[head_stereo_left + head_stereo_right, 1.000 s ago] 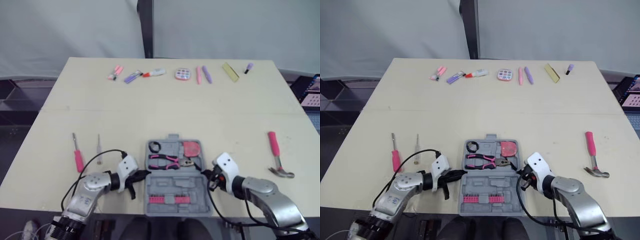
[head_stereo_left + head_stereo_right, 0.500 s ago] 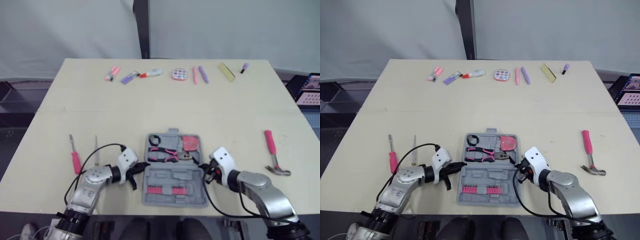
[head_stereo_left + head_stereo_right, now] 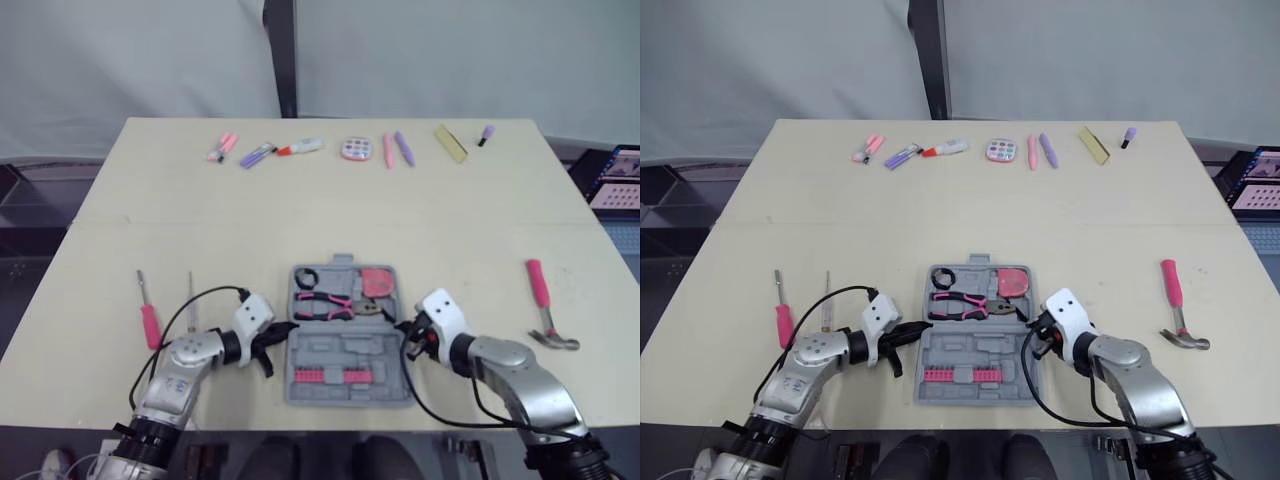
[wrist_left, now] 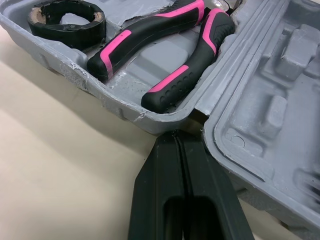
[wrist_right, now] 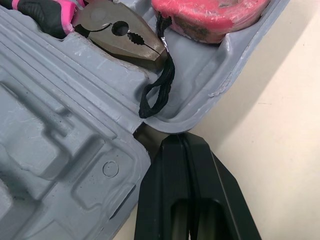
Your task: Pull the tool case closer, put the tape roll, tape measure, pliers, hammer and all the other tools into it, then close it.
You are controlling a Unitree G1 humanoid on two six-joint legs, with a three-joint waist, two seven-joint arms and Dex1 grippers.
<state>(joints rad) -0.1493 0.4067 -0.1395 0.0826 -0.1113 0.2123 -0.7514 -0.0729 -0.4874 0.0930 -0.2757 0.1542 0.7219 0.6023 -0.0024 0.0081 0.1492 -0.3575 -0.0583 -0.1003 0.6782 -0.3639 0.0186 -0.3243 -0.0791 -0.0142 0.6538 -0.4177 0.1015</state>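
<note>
Your open case [image 3: 345, 345] sits at the near edge of the table [image 3: 330, 210], holding the tape roll [image 3: 306, 278], pliers [image 3: 325, 303] and tape measure [image 3: 377, 282]. Your left gripper [image 4: 176, 139] and right gripper [image 5: 183, 140], fingers pressed together, touch its hinge ends. The hammer [image 3: 545, 305] lies well to the right.

Far edge of counter [image 3: 330, 225], left to right: pink clip [image 3: 221, 146], purple marker [image 3: 257, 154], red-tipped white marker [image 3: 301, 148], round pastel palette [image 3: 354, 150], pink pen [image 3: 388, 150] just beside purple pen [image 3: 403, 148], yellow strip [image 3: 450, 143], small purple piece [image 3: 485, 134]. Dark pole [image 3: 280, 60] behind.
</note>
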